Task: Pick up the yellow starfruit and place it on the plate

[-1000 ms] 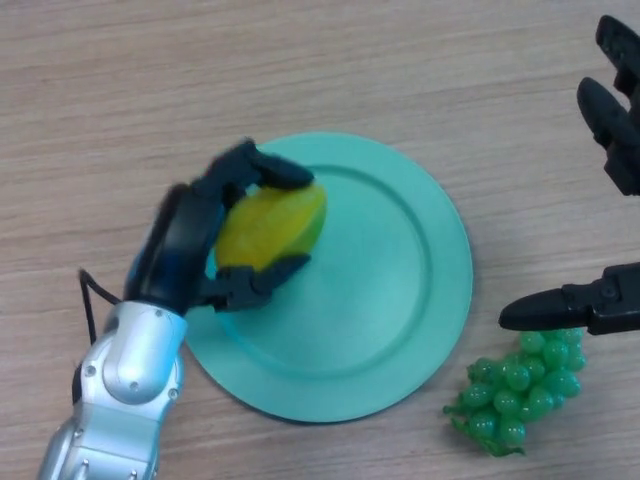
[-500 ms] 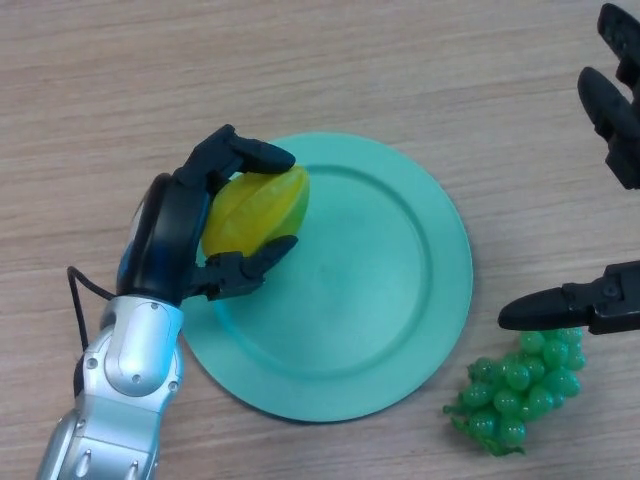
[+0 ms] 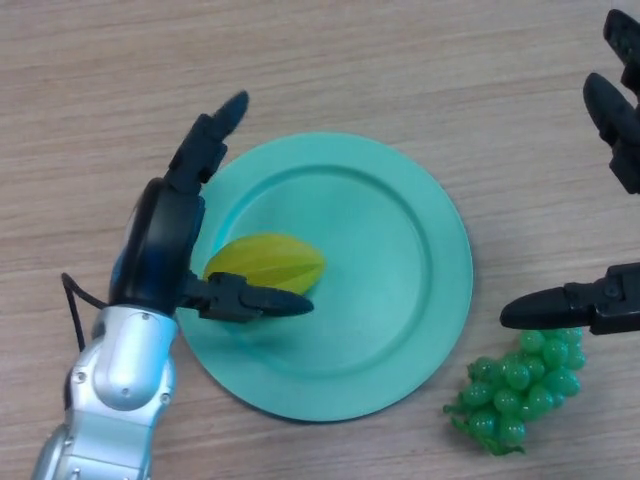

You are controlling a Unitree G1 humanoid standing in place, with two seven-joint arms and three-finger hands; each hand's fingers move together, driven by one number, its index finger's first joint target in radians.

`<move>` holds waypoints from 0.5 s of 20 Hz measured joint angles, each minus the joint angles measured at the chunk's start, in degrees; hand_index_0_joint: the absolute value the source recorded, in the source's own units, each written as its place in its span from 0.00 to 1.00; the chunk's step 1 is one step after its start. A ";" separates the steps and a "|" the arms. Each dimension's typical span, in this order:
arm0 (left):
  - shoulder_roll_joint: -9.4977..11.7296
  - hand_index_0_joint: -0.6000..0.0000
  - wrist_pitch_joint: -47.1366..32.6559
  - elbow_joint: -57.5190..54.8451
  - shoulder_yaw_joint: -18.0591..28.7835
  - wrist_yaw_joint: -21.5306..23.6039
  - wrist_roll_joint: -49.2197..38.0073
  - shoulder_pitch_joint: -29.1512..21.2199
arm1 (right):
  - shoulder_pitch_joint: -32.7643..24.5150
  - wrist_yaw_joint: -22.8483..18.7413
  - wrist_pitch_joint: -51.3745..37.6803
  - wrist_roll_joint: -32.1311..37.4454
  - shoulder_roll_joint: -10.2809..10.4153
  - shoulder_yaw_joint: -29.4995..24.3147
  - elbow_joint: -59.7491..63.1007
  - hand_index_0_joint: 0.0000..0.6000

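Note:
The yellow starfruit (image 3: 266,263) lies on its side on the left part of the teal plate (image 3: 390,270). My left hand (image 3: 170,235) stands open at the plate's left rim, its fingers stretched up and away from the fruit, its thumb reaching out just below the fruit. Nothing is held in it. My right hand (image 3: 600,305) shows at the right edge, open, its thumb pointing left above the grapes and its fingers higher up near the top right corner.
A bunch of green grapes (image 3: 515,390) lies on the wooden table (image 3: 350,60) just right of the plate's lower rim, under my right thumb.
My left hand has opened and let go of the starfruit. The fruit has dropped from the grasp and now rests on the plate. The right hand has not moved.

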 measured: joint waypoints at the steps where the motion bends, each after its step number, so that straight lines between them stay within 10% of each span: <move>1: 0.00 1.00 0.00 -0.80 0.62 0.00 0.00 0.02 | 0.00 -0.01 -0.04 -0.03 0.01 0.00 0.85 0.00; 10: 2.55 1.00 1.58 -8.12 8.12 -2.65 -9.38 0.18 | -1.37 -1.12 -1.29 -0.25 0.01 2.40 4.59 0.00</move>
